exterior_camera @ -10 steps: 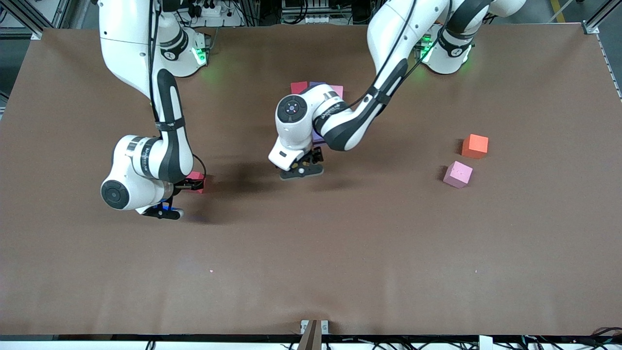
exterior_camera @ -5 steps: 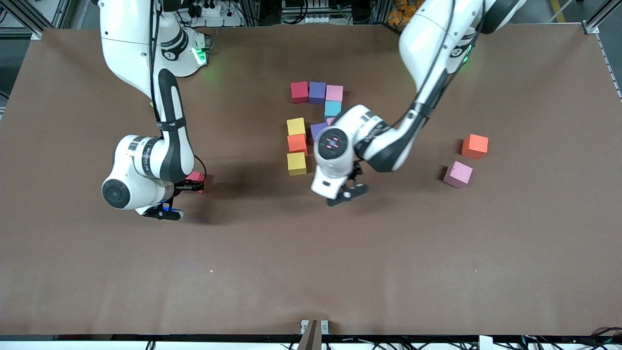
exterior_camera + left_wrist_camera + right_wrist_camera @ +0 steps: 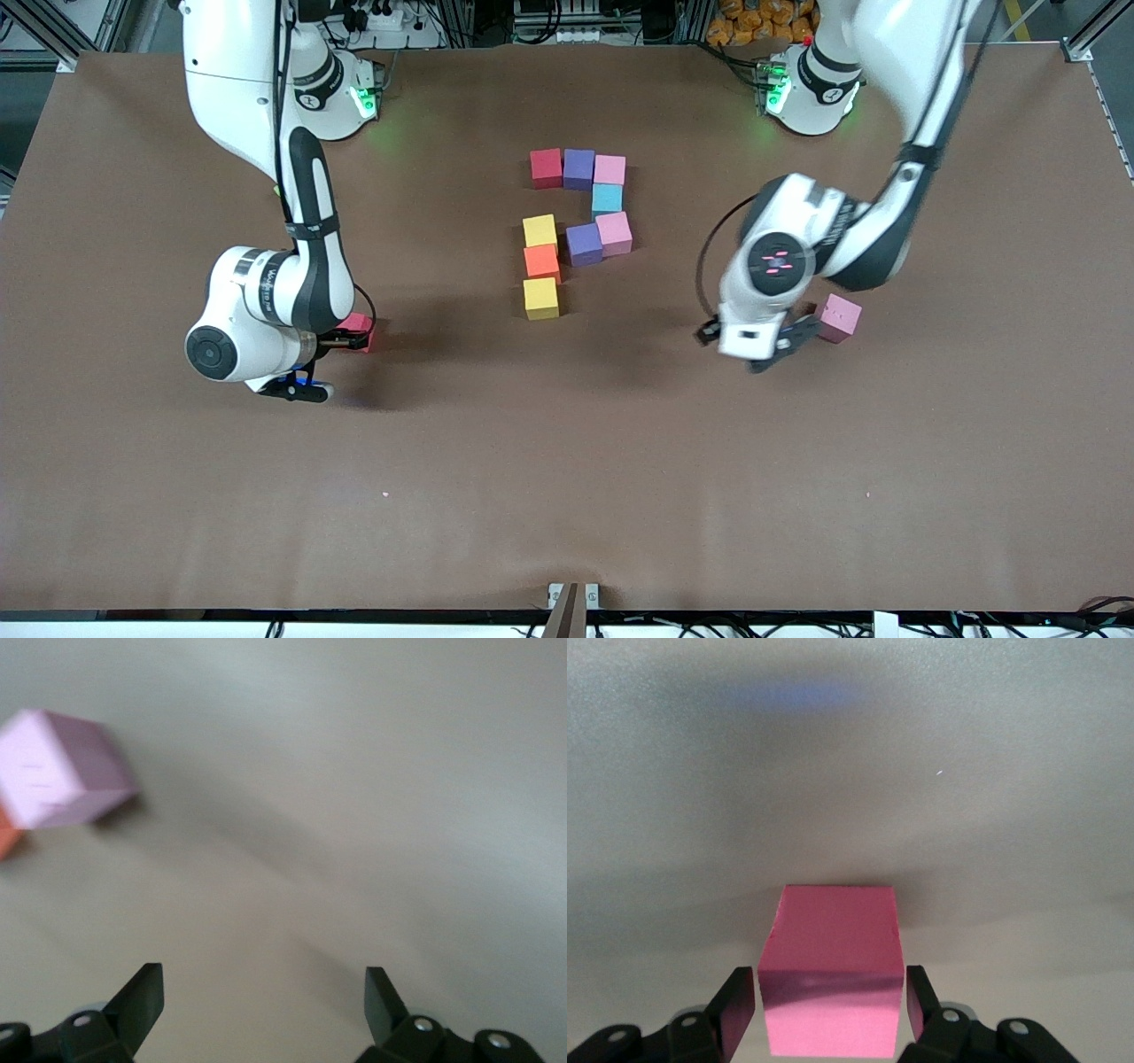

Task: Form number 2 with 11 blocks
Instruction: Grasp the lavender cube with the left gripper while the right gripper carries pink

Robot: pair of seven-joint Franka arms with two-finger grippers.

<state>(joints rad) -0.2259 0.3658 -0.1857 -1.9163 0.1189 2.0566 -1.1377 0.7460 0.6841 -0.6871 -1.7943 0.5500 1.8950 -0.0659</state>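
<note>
1. Nine blocks are lying together in a cluster at the middle of the tabletop (image 3: pixel 567 461). A red cube (image 3: pixel 546 167), a purple cube (image 3: pixel 578 168) and a pink cube (image 3: pixel 609 168) are forming the row farthest from the front camera.
2. A light blue cube (image 3: pixel 607 197) is sitting just below that row's pink end. A second pink cube (image 3: pixel 614 233) and a second purple cube (image 3: pixel 584 244) are touching each other nearer to the camera.
3. A yellow cube (image 3: pixel 539 230), an orange cube (image 3: pixel 541 262) and another yellow cube (image 3: pixel 540 298) are making a column on the side of the cluster toward the right arm's end.
4. The right tool (image 3: pixel 341 338) (image 3: pixel 831 1005) is standing low, well apart from the cluster toward the right arm's end. It is straddling a loose red cube (image 3: pixel 360 322) (image 3: pixel 833 983) that is resting on the tabletop. Whether it is pressing on this cube cannot be told.
5. The left tool (image 3: pixel 757 346) (image 3: pixel 263 992) is hovering wide open and empty, apart from the cluster toward the left arm's end. It is over bare tabletop just beside a loose pink cube (image 3: pixel 838 317) (image 3: pixel 62 769).
6. An orange sliver (image 3: pixel 7 837) is showing at that pink cube's edge in the left wrist view.
</note>
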